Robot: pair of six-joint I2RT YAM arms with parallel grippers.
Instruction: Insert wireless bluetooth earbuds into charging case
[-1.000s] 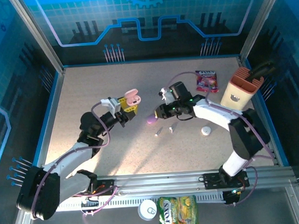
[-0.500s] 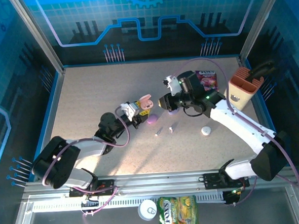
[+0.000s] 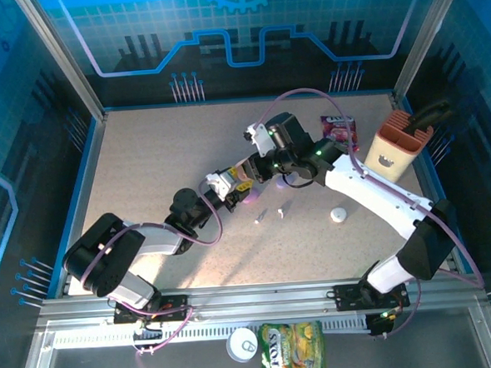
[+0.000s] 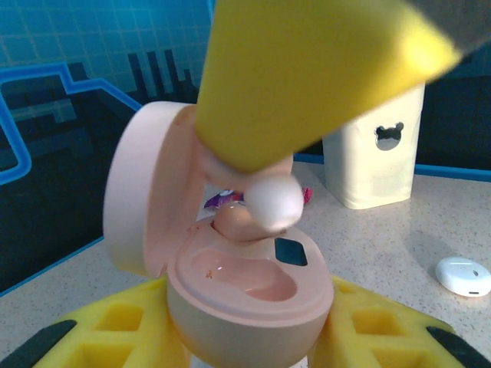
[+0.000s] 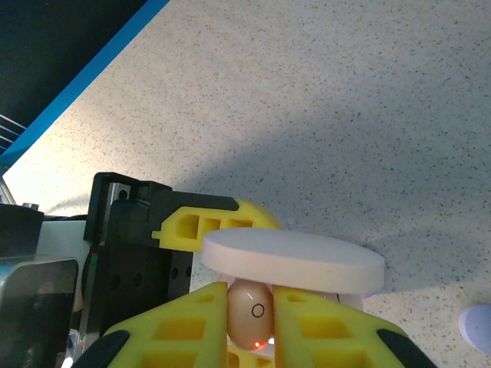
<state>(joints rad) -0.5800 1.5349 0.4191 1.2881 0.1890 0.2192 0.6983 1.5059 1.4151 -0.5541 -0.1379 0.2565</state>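
Pink plastic charging case (image 4: 245, 295) sits nearest, clamped btwn the yellow fingers of the left gripper (image 4: 245, 349), lid up. Front well is bare & glossy. There's a pink lump at the back well, can't tell if that's a bud already seated. Just above, the right gripper (image 5: 252, 303) pinches an earbud (image 4: 272, 201) tight, tip over the wells, not in yet. So it's the insertion step. Next needs a small straight drop, tip lined up w/ the free well, then let go. Further out on the table (image 3: 144, 157): two loose buds (image 3: 262, 216) & a shut white case (image 4: 462, 276). At the back, a cream holder (image 4: 376, 153) w/ dark things poking out.
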